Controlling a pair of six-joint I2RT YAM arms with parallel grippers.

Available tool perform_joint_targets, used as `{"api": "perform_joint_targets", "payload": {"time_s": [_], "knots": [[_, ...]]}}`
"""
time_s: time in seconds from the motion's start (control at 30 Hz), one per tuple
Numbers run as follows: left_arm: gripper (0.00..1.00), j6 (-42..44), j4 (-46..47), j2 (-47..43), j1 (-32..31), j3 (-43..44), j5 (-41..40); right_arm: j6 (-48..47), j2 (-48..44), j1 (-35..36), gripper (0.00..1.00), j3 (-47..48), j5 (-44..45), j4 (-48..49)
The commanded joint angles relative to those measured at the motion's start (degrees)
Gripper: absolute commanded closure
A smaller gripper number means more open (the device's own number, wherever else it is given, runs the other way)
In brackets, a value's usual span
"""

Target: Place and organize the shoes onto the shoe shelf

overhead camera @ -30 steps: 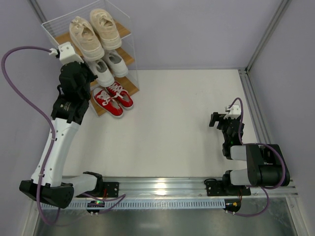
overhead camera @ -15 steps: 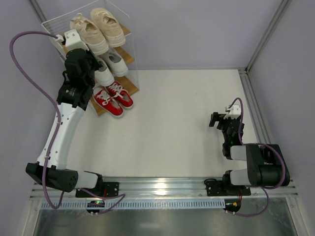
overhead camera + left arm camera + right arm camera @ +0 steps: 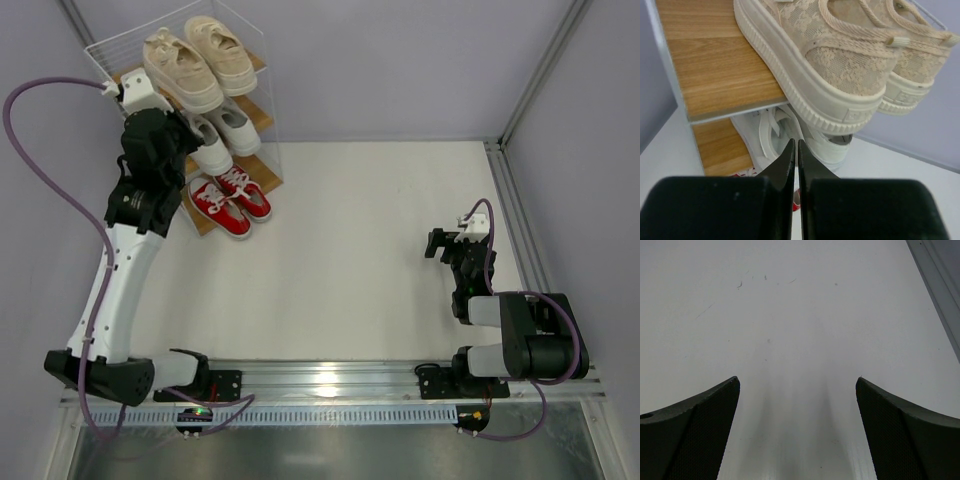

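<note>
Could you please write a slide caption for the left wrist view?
Shut left gripper facing beige shoes on the shelf's top board.

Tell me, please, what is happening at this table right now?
All six shoes already sit on the small three-tier wooden shelf with a white wire frame. The beige thick-soled sneakers are on the top board, the all-white sneakers are on the middle one, and the red canvas sneakers are at the bottom. The left tool is shut on nothing, close to the shelf, pointing just under the overhanging beige soles. The right tool is open over the white table, far from the shelf.
</note>
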Motion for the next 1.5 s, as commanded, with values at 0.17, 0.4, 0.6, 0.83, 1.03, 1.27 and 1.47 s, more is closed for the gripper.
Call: {"api": "perform_joint_targets", "payload": {"time_s": [0.17, 0.4, 0.6, 0.83, 1.03, 1.27, 1.47], "knots": [[1.0, -8.6, -9.8, -15.7, -3.0, -9.3, 8.7, -0.4, 0.0, -0.1, 0.03, 1.2, -0.5, 4.6], [0.79, -10.3, -17.7, -22.0, -6.0, -19.5, 17.5, -0.4, 0.1, -0.1, 0.03, 1.2, -0.5, 4.7], [0.0, -8.5, -21.1, -27.4, -6.7, -25.7, 22.1, -0.4, 0.1, -0.1, 0.03, 1.2, -0.5, 4.6], [0.0, -6.2, -29.0, -29.3, -6.7, -27.3, 25.9, -0.4, 0.1, -0.1, 0.03, 1.2, -0.5, 4.7], [0.0, -8.9, -33.3, -32.6, -6.7, -32.3, 14.2, -0.4, 0.1, -0.1, 0.03, 1.2, -0.5, 4.7], [0.0, -11.5, -36.3, -30.4, -6.8, -33.7, 11.9, -0.4, 0.0, -0.1, 0.03, 1.2, -0.5, 4.7], [0.0, -12.2, -35.8, -32.6, -6.8, -33.5, 11.0, -0.4, 0.1, -0.1, 0.03, 1.2, -0.5, 4.6]]}}
